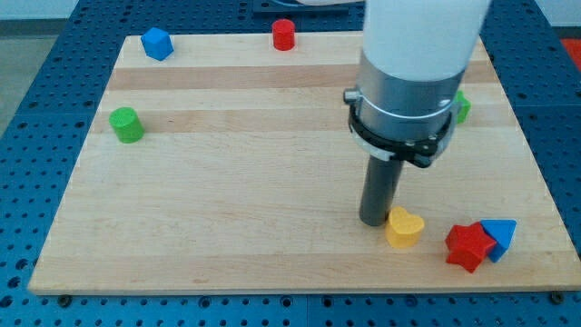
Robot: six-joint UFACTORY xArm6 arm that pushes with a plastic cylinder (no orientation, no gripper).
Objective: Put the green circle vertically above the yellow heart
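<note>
The green circle (126, 124) is a short green cylinder at the view's left side of the wooden board (227, 200). The yellow heart (404, 227) lies near the view's bottom right. My tip (374, 221) rests on the board just left of the yellow heart, touching or almost touching it. The tip is far to the right of the green circle.
A blue block (157, 44) sits at the top left and a red cylinder (284, 34) at the top middle. A red star (468, 246) and a blue triangle (499, 238) touch each other right of the heart. Another green block (462, 106) is partly hidden behind the arm.
</note>
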